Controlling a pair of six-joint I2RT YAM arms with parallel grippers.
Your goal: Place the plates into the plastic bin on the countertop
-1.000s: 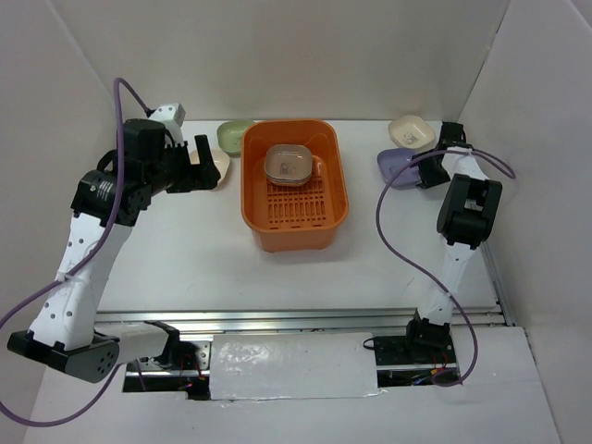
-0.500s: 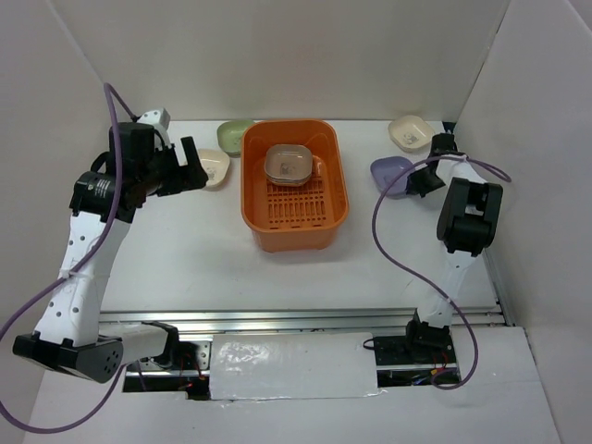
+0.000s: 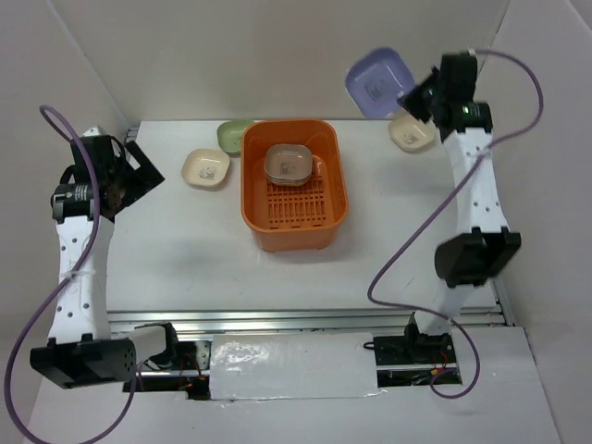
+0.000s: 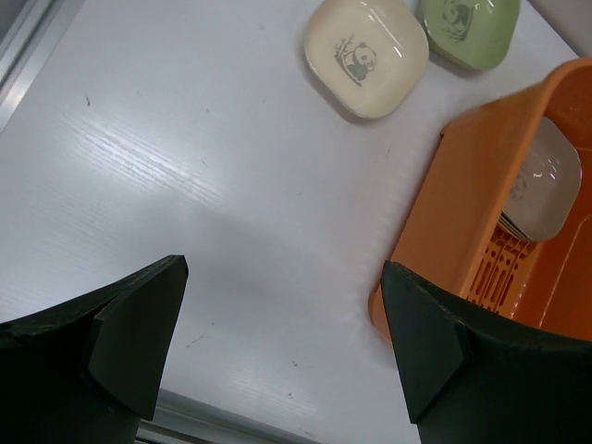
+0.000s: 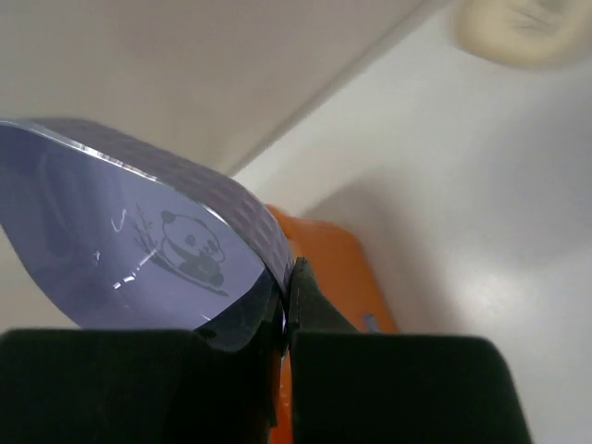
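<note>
My right pincer (image 3: 413,95) was clenched on the rim of a lilac rounded-square plastic plate (image 3: 377,80), holding it tilted and lifted clear of the table, beyond the far right corner of the large orange slotted plastic bin (image 3: 294,231). My left pincer (image 4: 282,342) hung released, jaws spread wide over the white matte countertop (image 4: 185,185) left of the bin, grasping nothing.

I judged the step would go best if I carried the plate leftward over the bin, levelled it, and lowered it close to the greyish-brown plate (image 3: 289,164) already inside. Only then should I let go, since my hold was a thin one at the edge.

The overhead view showed the plate's place relative to the bin and a cream plate (image 3: 411,132) beneath it. Both that view and my right wrist view showed its panda print (image 5: 190,248) and the pinched rim. My left wrist view showed pandas on a second cream plate (image 4: 367,55) and a green plate (image 4: 467,26)
</note>
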